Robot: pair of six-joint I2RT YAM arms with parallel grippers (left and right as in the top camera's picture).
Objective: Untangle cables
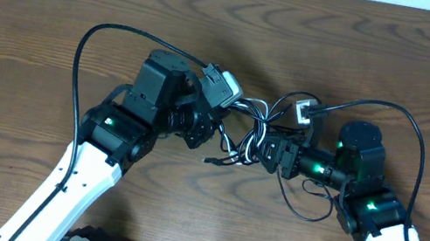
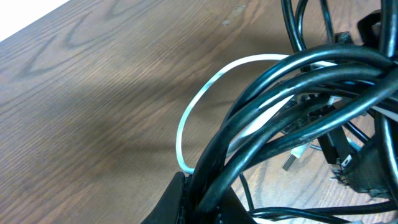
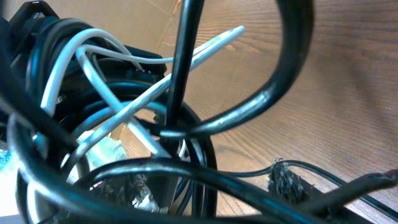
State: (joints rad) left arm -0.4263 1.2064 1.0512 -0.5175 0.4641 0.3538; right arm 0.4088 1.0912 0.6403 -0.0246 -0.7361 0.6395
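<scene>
At table [image 1: 38, 18] centre, between the two arms, the cables [image 1: 253, 132] sit as one knot (nothing pulled free yet). Progress, as I judge it: early. No cord lies on its own and straight; black and white strands cross and loop over each other in both wrist views. A small plug end [image 1: 210, 160] sticks out at the near side of the clump, so an end is exposed. Left to do: basically everything, meaning separate the white cord [image 2: 186, 124] from the two black ones and lay each apart.

Left gripper [image 1: 223, 137]: clenched. In its wrist view the black cords and the white loop all run down into its dark finger at the bottom edge, so it looks clamped on the cables, pinning the bundle from the left side.

Right gripper [image 1: 265, 152]: pushed into the right side of the knot, touching it. Its wrist view is crowded with cords right up against the lens, and only one frayed pad [image 3: 283, 180] shows clearly low down (the other is partly behind strands), but its jaws are part open, not clamped on any cord.
</scene>
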